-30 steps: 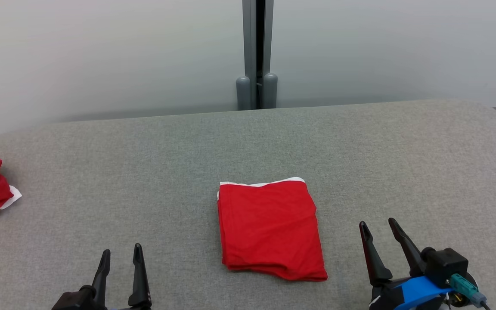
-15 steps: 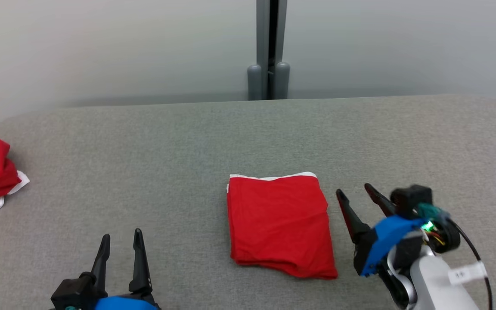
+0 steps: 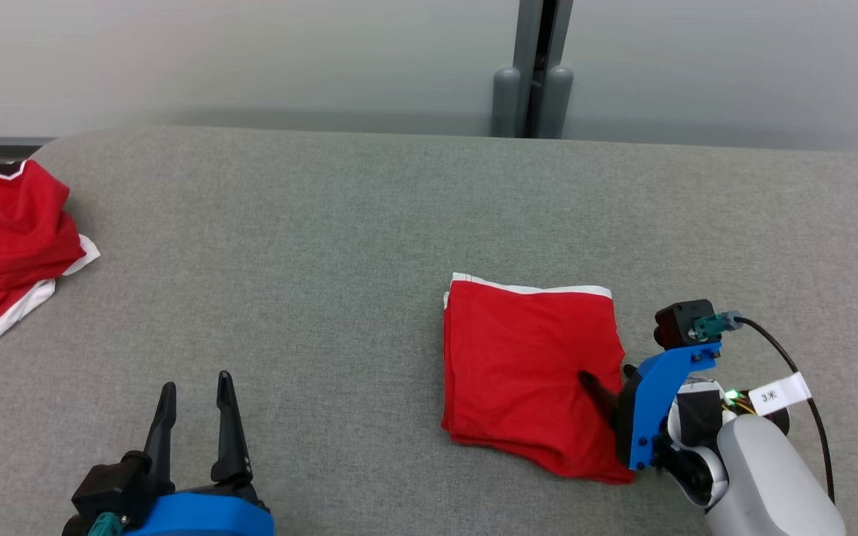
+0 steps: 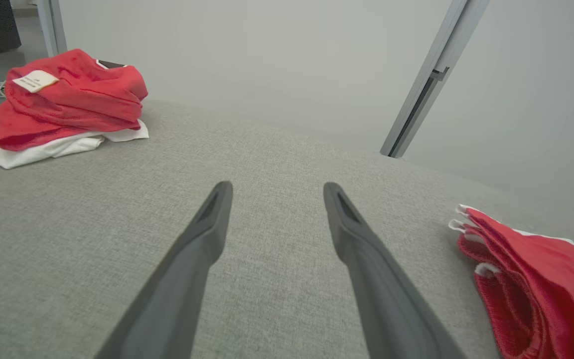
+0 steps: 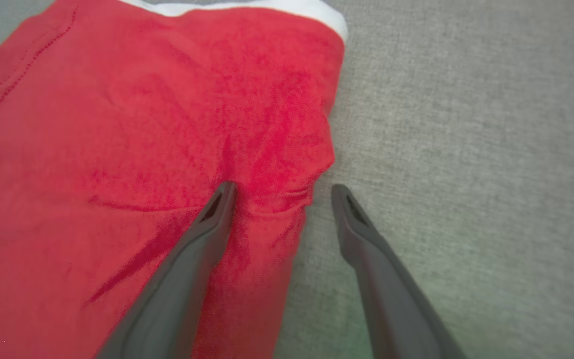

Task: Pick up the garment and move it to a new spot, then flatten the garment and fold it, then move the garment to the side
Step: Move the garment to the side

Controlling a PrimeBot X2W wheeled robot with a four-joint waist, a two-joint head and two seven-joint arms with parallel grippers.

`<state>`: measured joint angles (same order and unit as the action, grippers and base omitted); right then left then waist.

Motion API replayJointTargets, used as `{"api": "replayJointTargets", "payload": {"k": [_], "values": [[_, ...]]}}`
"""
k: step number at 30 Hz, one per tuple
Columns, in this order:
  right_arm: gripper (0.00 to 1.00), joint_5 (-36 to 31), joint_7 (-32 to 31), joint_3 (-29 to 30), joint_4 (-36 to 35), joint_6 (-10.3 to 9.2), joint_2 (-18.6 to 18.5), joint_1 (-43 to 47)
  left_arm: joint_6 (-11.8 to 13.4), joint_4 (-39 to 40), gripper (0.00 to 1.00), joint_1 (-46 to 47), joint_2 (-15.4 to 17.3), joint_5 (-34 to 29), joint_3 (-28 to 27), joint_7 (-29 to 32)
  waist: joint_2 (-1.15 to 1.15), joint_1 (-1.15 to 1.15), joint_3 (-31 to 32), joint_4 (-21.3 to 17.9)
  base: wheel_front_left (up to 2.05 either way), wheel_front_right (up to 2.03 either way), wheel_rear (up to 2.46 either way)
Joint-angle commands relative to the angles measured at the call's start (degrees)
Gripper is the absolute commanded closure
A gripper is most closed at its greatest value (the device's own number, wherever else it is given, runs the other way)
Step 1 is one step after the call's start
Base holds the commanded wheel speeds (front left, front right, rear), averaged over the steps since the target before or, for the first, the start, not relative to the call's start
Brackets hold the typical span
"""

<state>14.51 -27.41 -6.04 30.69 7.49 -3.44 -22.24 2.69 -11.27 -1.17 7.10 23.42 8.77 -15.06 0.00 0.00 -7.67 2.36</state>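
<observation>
The garment point(image 3: 518, 357) is a red folded rectangle with white trim at its far edge, lying flat on the grey padded table point(image 3: 325, 223). My right gripper point(image 3: 606, 376) stands open at the garment's right edge. In the right wrist view one finger point(image 5: 217, 214) rests on the red cloth point(image 5: 142, 149) and the other finger point(image 5: 352, 219) is over bare grey surface, so the right gripper point(image 5: 283, 188) straddles the edge. My left gripper point(image 3: 196, 381) is open and empty at the near left, far from the garment point(image 4: 541, 284); its own view shows the left gripper point(image 4: 278, 185) above bare table.
A loose heap of red and white clothes point(image 3: 12, 238) lies at the table's far left edge, also in the left wrist view as a heap point(image 4: 68, 99). A grey post point(image 3: 533, 67) stands against the pale wall behind the table.
The head camera has swung, shifting the whole picture. My right gripper has come in from the right and lowered onto the garment's right edge. The left gripper stays open and has moved a little farther from the garment.
</observation>
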Motion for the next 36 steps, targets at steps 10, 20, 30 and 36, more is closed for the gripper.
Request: {"api": "replayJointTargets", "payload": {"k": [10,20,30,36], "values": [[1.0,2.2,2.42,-2.06,1.91,0.0,-1.43,-5.02,-1.45,0.81,0.0,3.1,-0.23,-3.98,-0.4,-0.15,0.0,0.0,-3.0,-1.53,0.0,0.0,0.0],[1.0,3.93,5.58,0.04,-0.99,0.0,-6.82,-7.49,-1.2,5.36,0.0,4.59,1.72,-5.75,0.6,1.51,0.0,0.0,-7.26,-15.28,0.0,0.0,0.0],[1.0,4.95,8.97,2.8,-1.91,0.01,-6.86,-8.78,-1.06,11.27,0.0,5.84,5.02,-7.62,1.69,6.52,0.0,0.0,-12.29,-26.84,0.0,0.0,0.0],[1.0,4.54,11.31,3.81,-0.58,0.01,-6.71,-9.8,-1.31,13.3,0.0,6.32,6.43,-8.2,2.3,8.76,0.0,0.0,-14.11,-28.15,0.0,0.0,0.0]]}}
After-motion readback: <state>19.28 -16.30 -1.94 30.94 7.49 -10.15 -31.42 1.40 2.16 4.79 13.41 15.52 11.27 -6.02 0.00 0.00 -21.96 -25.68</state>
